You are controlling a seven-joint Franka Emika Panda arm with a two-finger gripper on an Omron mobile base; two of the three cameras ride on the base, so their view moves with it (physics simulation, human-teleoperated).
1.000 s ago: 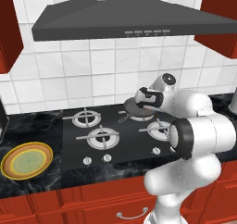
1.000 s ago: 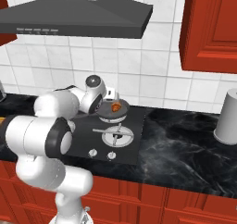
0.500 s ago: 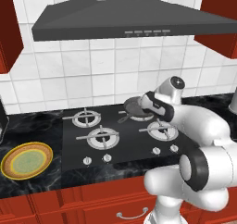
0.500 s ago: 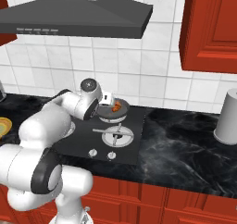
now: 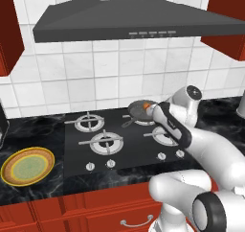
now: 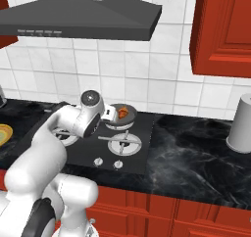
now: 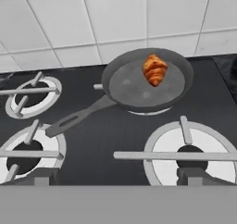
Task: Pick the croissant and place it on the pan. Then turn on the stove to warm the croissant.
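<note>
A: So, where is the small orange-brown ridged croissant (image 7: 154, 69) now?

B: It lies inside the round dark grey frying pan (image 7: 134, 91), toward the far rim. The pan sits on the back right burner of the black glass stove (image 7: 102, 135), so heat can reach it.

A: And the claw?

B: The two-finger gripper (image 5: 152, 112) is released and holds nothing, just beside the pan. I think it must next reach the croissant.

1 croissant (image 7: 154, 69), 1 pan (image 7: 139, 91), 4 burners (1 stove (image 5: 124, 149)), 1 plate (image 5: 27, 166).
</note>
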